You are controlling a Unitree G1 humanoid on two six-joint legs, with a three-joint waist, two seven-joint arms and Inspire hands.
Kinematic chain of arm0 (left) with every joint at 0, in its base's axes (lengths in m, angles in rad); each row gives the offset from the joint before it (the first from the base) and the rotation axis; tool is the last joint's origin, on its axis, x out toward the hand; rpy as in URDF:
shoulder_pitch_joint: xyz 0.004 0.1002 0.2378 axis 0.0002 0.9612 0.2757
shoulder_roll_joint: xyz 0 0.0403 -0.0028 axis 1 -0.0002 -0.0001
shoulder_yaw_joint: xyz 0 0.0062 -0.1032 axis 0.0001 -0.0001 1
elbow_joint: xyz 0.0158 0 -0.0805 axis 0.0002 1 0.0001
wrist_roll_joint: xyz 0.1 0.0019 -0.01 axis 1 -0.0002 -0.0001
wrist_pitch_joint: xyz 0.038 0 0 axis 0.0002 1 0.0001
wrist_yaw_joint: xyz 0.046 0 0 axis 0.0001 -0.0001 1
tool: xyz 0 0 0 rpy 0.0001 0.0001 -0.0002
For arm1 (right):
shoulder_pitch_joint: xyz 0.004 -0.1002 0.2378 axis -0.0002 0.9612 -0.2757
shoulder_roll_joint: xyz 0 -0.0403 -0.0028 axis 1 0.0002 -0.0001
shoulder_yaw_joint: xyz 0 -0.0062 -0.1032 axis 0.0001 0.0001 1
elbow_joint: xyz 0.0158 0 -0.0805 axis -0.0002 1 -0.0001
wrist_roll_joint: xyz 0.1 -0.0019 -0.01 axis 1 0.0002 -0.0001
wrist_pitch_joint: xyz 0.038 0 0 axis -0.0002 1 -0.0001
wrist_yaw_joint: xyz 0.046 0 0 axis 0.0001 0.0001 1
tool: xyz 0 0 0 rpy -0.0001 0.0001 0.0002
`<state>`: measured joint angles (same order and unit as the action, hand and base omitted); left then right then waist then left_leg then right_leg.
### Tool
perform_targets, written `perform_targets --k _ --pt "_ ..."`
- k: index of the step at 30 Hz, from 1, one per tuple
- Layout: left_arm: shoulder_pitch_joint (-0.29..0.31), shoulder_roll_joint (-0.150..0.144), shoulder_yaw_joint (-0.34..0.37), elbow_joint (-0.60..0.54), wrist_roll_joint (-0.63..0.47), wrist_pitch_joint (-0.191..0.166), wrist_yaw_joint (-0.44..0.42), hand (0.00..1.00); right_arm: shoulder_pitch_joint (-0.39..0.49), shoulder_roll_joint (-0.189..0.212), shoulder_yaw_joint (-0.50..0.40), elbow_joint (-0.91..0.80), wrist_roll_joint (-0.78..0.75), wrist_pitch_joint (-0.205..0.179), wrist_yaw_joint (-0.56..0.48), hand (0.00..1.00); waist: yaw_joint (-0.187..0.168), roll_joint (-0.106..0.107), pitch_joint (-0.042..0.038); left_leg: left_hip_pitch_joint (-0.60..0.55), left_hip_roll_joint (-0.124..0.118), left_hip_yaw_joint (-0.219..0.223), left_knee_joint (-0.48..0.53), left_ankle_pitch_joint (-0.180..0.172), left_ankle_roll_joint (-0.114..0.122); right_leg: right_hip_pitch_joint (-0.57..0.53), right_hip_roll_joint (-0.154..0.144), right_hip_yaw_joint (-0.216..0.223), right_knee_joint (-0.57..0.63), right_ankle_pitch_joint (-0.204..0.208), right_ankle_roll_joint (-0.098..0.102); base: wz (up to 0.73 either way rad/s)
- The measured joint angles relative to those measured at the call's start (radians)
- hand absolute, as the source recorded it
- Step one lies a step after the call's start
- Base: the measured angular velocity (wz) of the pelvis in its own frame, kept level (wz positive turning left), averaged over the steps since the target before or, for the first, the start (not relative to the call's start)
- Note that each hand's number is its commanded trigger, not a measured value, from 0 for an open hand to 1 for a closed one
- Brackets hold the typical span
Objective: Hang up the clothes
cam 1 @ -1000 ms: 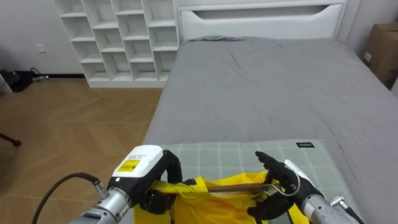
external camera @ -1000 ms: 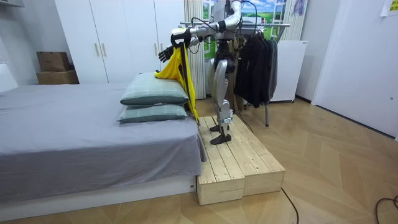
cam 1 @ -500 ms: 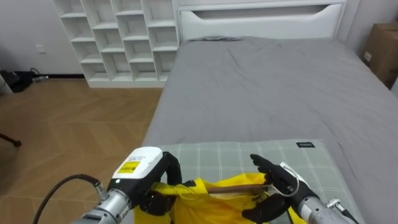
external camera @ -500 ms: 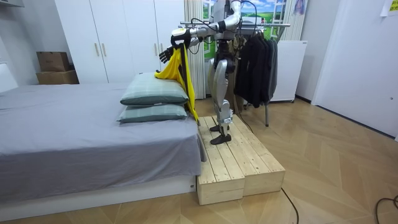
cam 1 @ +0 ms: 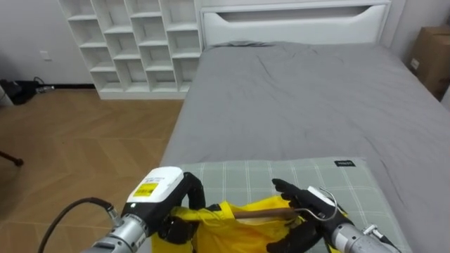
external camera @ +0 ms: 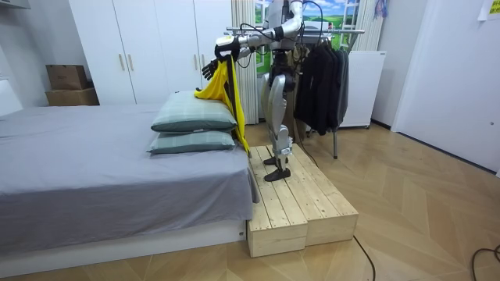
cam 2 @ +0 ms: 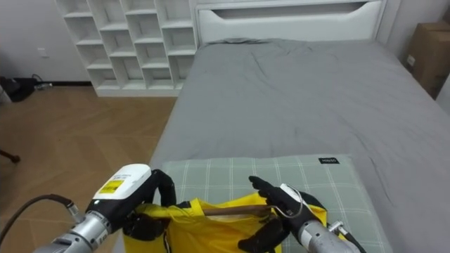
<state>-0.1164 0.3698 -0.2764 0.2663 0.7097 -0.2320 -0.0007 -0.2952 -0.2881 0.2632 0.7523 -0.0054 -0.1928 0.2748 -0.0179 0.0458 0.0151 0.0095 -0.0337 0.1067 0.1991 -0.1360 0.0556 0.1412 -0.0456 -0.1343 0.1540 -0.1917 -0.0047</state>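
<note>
At five o'clock my open right hand (cam 1: 309, 206) has slid left along the hanger (cam 1: 261, 209) — left hand (cam 1: 173, 226) grips the yellow shirt (cam 1: 228, 230), probably still fitting it.

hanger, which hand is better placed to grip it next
Probably right: the right hand sits at the middle of the wooden hanger, fingers spread around it, while the left hand is curled on the yellow garment at its end.

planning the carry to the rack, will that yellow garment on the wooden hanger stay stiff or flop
Probably floppy: the yellow fabric garment hangs in long loose folds in the room view. Likely light, bunching softly under the wooden hanger. It may swing.
</note>
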Motion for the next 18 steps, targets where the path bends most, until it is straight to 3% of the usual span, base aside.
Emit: perform_targets --k 9,10,11,12,13,18 --pt "0.000 0.000 0.002 0.000 0.001 0.000 0.001 1.00 0.000 0.011 0.000 -0.024 0.000 0.001 0.000 0.00 0.021 0.002 -0.0013 0.000 0.002 0.002 -0.002 0.000 0.000 -0.003 0.003 0.010 -0.001 0.000 -0.001 -0.01" --pt "0.000 0.000 0.002 0.000 0.001 0.000 0.001 1.00 0.000 0.011 0.000 -0.025 0.000 0.001 0.000 0.11 0.024 0.002 -0.0013 0.000 0.002 0.002 -0.002 0.000 0.000 -0.003 0.003 0.009 -0.001 0.000 -0.001 0.00" --pt "0.000 0.000 0.002 0.000 0.001 0.000 0.001 1.00 0.000 0.011 0.000 -0.025 0.000 0.001 0.000 0.56 0.025 0.003 -0.0013 0.000 0.002 0.002 -0.002 0.000 0.000 -0.003 0.003 0.009 -0.001 0.000 -0.001 0.00" --pt "0.000 0.000 0.002 0.000 0.001 0.000 0.001 1.00 0.000 0.012 0.000 -0.025 0.000 0.001 0.000 0.70 0.026 0.003 -0.0013 0.000 0.002 0.002 -0.002 0.000 0.000 -0.003 0.003 0.009 -0.001 0.000 -0.001 0.00" --pt "0.000 0.000 0.002 0.000 0.001 0.000 0.001 1.00 0.000 0.012 0.000 -0.025 0.000 0.001 0.000 1.00 0.026 0.002 -0.0013 0.000 0.002 0.002 -0.002 0.000 0.000 -0.003 0.003 0.008 -0.001 0.000 -0.001 0.00" --pt "0.000 0.000 0.002 0.000 0.001 0.000 0.001 1.00 0.000 0.010 0.000 -0.025 0.000 0.001 -0.001 1.00 0.024 0.003 -0.0012 0.000 0.002 0.001 -0.002 0.000 0.000 0.000 0.003 0.007 -0.002 0.000 -0.001 0.00"
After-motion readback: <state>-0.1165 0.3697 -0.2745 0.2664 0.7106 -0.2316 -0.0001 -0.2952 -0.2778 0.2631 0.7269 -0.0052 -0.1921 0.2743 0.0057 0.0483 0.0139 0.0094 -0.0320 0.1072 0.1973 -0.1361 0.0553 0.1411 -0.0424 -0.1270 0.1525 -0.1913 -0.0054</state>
